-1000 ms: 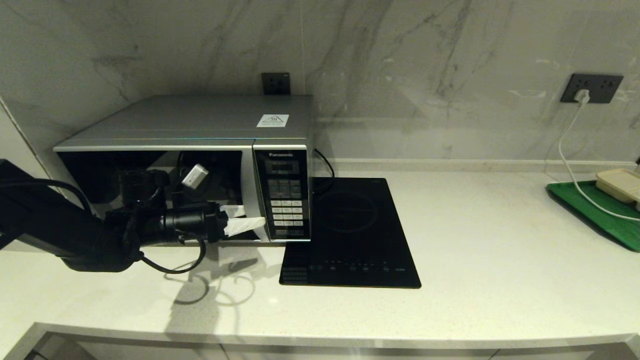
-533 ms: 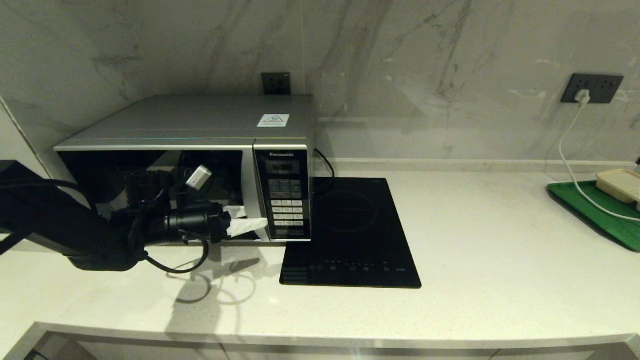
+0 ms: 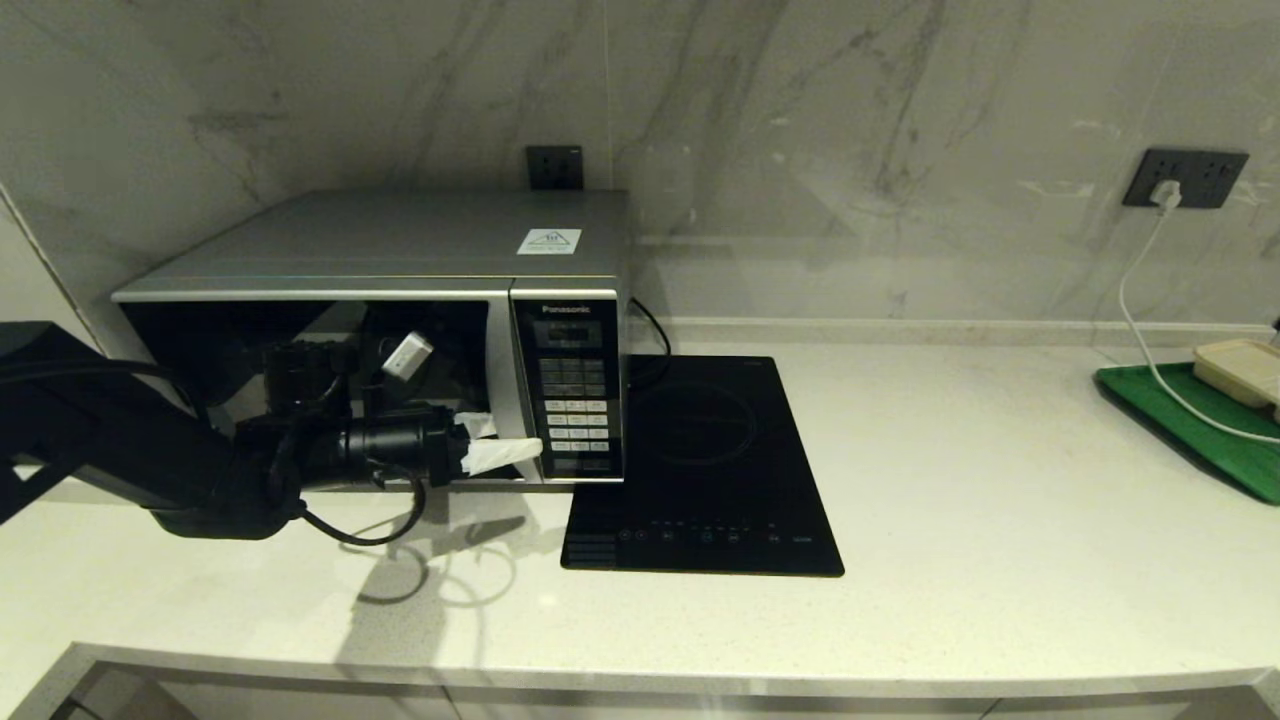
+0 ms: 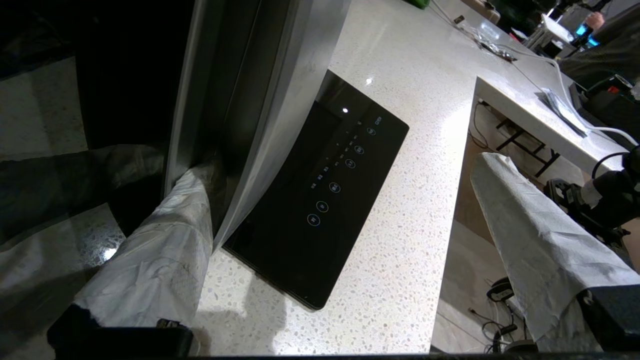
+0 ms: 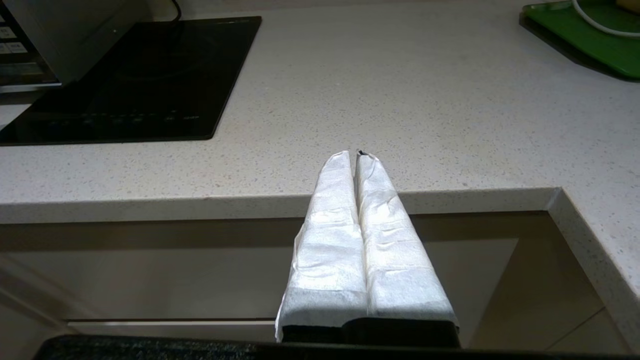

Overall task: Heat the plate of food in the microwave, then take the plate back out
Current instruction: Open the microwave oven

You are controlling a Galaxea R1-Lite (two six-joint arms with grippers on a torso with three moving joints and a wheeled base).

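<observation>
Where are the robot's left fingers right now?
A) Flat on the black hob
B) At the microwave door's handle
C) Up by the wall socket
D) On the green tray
B: the left gripper is at the microwave, one of its white-wrapped fingers tucked behind the door's curved silver handle.

Silver microwave (image 3: 400,250), dark glass door. My left gripper (image 3: 497,447): fingers wrapped white, arm black. Black hob (image 3: 700,470) on pale speckled counter (image 3: 1000,500); green tray (image 3: 1190,425).
</observation>
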